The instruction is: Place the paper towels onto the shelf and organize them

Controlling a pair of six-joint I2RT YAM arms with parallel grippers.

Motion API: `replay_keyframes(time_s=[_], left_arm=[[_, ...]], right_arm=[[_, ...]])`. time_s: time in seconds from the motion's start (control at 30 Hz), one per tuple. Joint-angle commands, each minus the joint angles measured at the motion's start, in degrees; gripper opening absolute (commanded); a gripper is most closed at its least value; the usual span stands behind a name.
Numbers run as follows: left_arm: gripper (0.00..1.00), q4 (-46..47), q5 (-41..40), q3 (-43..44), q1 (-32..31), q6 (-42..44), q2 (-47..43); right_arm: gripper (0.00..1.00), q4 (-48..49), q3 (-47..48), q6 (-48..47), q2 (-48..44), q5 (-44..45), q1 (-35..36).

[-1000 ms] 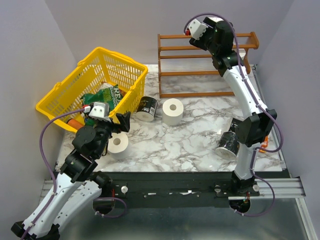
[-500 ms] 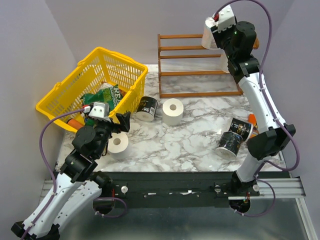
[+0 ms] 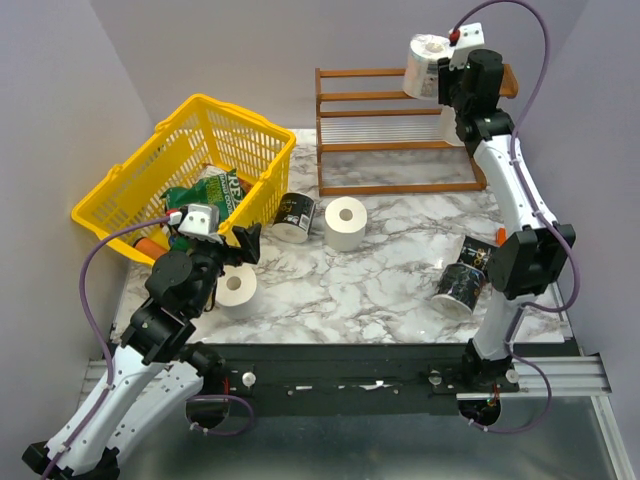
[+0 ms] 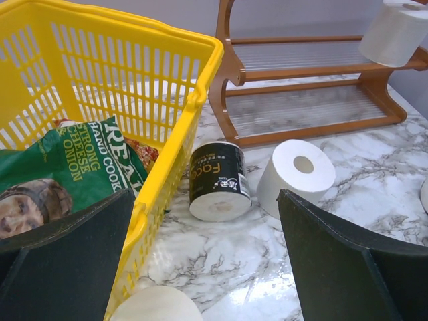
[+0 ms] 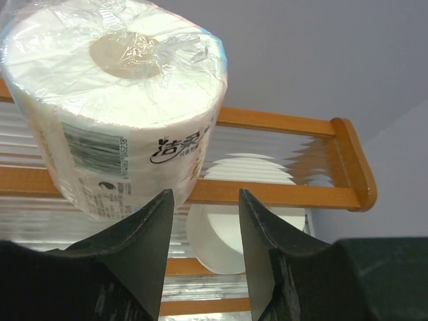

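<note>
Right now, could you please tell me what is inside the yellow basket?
A green snack bag lies in the basket, with something orange-red peeking out beside it. Whatever lies under the bag is hidden.

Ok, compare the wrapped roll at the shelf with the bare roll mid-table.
The wrapped roll has a clear printed wrapper covering its core; the bare roll has none, its core hole open. The wrapped roll is up at the shelf's top rail, by the right hand; the bare roll stands on end on the table. Both are short white rolls.
</note>
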Motion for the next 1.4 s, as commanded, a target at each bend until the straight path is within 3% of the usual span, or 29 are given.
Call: replay_keyframes(time_s=[0.0,0.3,0.67,0.77,0.8,0.93,1.1,1.23,1.37], left_arm=[[0.99,0.87,-1.86,-0.48,-0.08,0.44,0.16],[0.99,0.78,-2.48,-0.39,-0.08,0.7,0.69],[0.99,0.78,-1.86,-0.3,-0.08,0.53,-0.37],[0.99,0.78,-1.42,-0.39,-0.08,0.35,-0.81],[0.99,0.69,-1.25,-0.3,-0.08,0.26,-0.81],[0.99,0.78,-0.89,-0.3,-0.08,0.09,-1.68],[0.99,0.78,-1.42,-0.48,-0.08,-0.18,-2.65],[0.99,0.6,-2.12,-0.39,-0.17,-0.35,-3.53],[0.99,1.04,-2.39,-0.74,-0.17,-0.44,-4.41]], right_arm=[[0.52,1.85,4.29,3.28,3.53,-3.09,-0.64],[0.52,4.14,3.52,4.94,4.52,-11.37,-0.64],[0.55,-0.69,-11.06,4.15,-9.19,-0.21,-0.64],[0.55,-3.23,-17.74,5.29,-16.12,-6.86,-0.56],[0.55,-4.2,-20.63,5.65,-18.93,-15.24,-0.47],[0.57,-7.98,-27.67,6.79,-24.74,-21.3,6.18],[0.66,-15.72,-31.11,16.7,-25.02,-25.77,15.69],[0.73,-15.99,-33.14,21.47,-21.43,-19.3,24.99],[0.77,-18.61,-29.02,23.84,-14.22,-15.07,28.71]])
